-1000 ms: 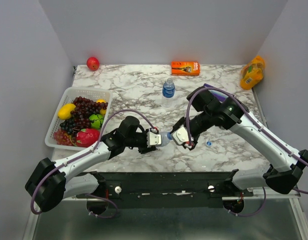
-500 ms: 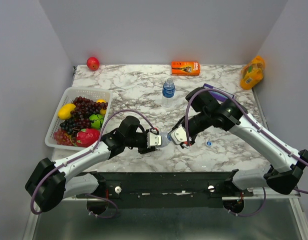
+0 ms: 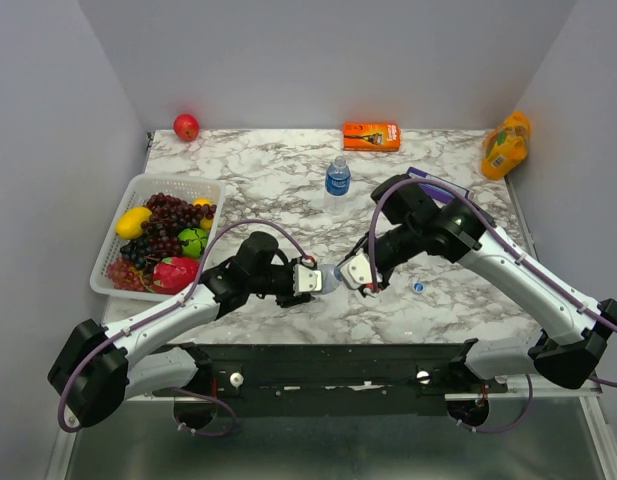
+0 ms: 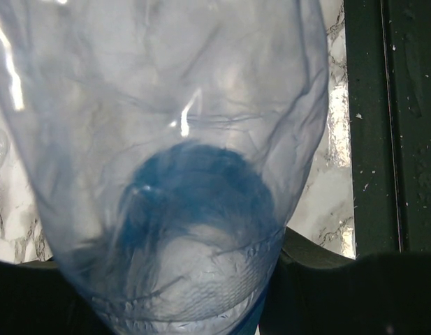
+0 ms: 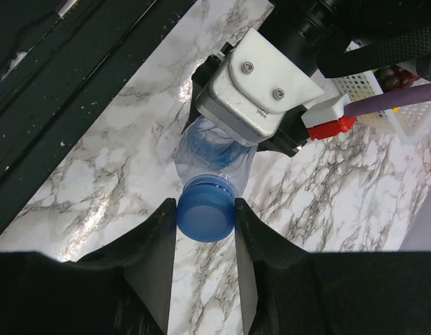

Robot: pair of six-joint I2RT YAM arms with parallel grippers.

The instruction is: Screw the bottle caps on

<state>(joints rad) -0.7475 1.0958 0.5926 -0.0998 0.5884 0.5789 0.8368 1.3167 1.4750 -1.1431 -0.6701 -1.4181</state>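
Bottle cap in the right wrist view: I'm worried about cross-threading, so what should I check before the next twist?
1. Right tool gripping the cap: ok, it touches both sides of the cap.
2. Left tool clamping the bottle: ok, the bottle lies sideways with its neck toward the cap.
3. Cap on the bottle's mouth: ok, it covers the end of the neck.
4. Threads engaged squarely: cannot tell, the cap hides them.
5. Second bottle and loose cap out of the way: ok, both sit apart from the two tools.
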